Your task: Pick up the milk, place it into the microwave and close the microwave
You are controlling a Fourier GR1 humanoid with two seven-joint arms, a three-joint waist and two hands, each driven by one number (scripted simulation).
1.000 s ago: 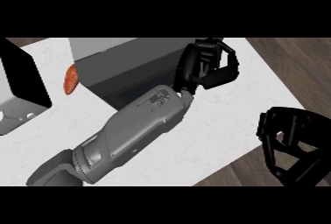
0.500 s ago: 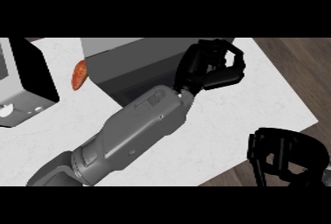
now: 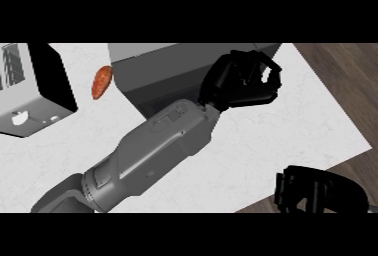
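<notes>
My left forearm (image 3: 148, 155) crosses the white counter (image 3: 310, 120) from the lower left. Its hand (image 3: 238, 85) sits at the right front corner of the grey microwave box (image 3: 166, 67), fingers and thumb curled. A small white patch of the counter (image 3: 263, 75) shows between the curled fingers. The right hand (image 3: 317, 192) rests low at the right, beyond the counter's edge and over the wooden floor, with relaxed fingers and holding nothing.
A grey appliance with a black side panel (image 3: 44, 90) stands at the left edge. An orange-red oval item (image 3: 101, 82) lies between it and the grey box. The counter's right edge runs diagonally beside wooden flooring (image 3: 347, 75).
The left hand has stayed curled and shifted slightly right and down. The right hand has slid down and left toward the lower edge. The appliance on the left shows more.
</notes>
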